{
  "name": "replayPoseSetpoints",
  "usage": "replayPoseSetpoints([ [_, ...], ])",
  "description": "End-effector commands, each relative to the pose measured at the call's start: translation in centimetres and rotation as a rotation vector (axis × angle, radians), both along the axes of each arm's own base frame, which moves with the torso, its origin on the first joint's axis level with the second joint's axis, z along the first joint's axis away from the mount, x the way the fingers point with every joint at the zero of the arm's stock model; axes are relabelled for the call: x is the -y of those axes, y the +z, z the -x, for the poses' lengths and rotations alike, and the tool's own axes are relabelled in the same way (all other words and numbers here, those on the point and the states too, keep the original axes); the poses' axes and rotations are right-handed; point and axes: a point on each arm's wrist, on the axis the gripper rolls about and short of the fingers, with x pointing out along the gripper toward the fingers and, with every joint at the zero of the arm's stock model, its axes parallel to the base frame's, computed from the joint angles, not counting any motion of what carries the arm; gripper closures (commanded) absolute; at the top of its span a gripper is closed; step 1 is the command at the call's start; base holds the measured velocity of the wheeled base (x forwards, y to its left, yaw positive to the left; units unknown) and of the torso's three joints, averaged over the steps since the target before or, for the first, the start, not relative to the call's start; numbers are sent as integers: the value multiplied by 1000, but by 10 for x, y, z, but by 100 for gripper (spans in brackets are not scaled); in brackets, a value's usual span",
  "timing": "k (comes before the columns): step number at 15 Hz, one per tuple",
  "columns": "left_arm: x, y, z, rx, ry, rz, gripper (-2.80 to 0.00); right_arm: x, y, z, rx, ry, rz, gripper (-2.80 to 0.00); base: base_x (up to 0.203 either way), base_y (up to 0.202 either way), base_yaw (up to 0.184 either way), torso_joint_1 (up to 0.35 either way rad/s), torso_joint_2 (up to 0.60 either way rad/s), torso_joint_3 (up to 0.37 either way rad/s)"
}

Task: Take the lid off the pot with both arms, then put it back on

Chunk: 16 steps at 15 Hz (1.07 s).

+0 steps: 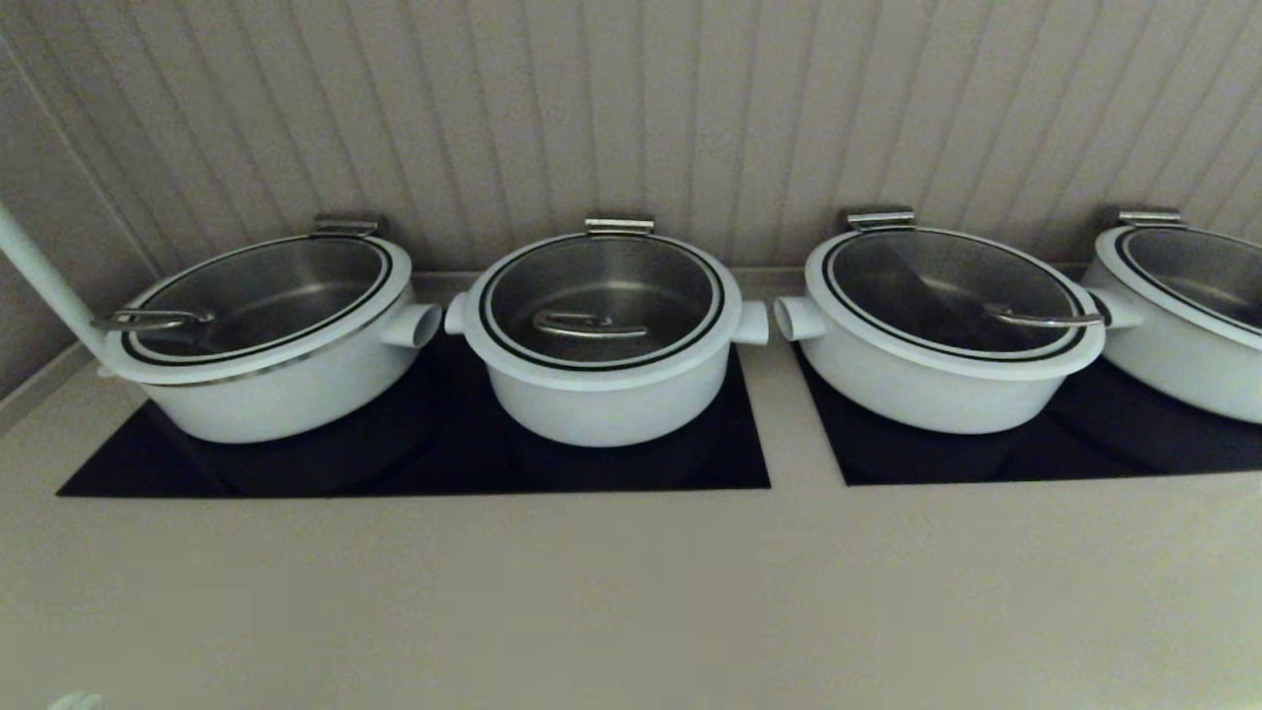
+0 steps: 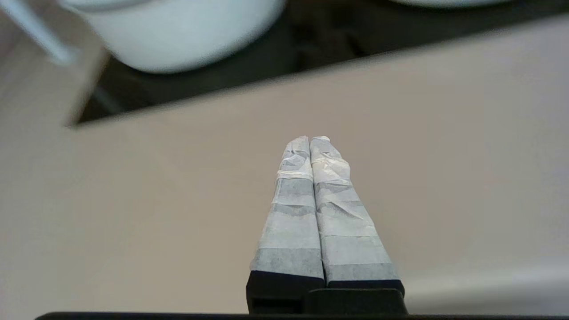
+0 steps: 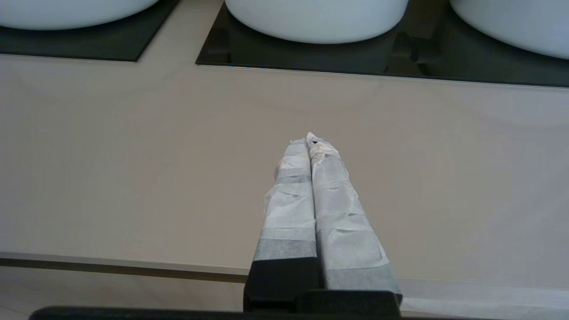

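The pot is the deep, narrower white one in the middle of the row, with stub handles on both sides. The lid sits flat on it, its steel bar handle towards me and its hinge tab at the back. Of my arms, only the tip of the left gripper shows in the head view. My left gripper is shut and empty over the bare beige counter, short of the pots. My right gripper is also shut and empty over the counter. The pot's lower wall shows in the right wrist view.
Wider lidded white pots stand at the left, the right and the far right. All rest on two black hob panels. A white pole leans at the far left. The beige counter lies in front; a ribbed wall stands behind.
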Motion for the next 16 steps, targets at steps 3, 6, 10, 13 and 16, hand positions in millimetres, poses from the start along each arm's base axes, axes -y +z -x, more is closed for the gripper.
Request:
replayPoseSetpoints([
  [3,2,-24,25,92,-29,52,0,0,0,0,-1,1,1,0,0,0,0,0,0,0],
  [6,2,-24,25,85,-26,110,0,0,0,0,-1,1,1,0,0,0,0,0,0,0],
  [10,2,-24,25,87,-24,97,0,0,0,0,-1,1,1,0,0,0,0,0,0,0],
  [13,2,-24,25,87,-24,104,0,0,0,0,-1,1,1,0,0,0,0,0,0,0],
  [16,2,-24,25,86,-21,153,0,0,0,0,-1,1,1,0,0,0,0,0,0,0],
])
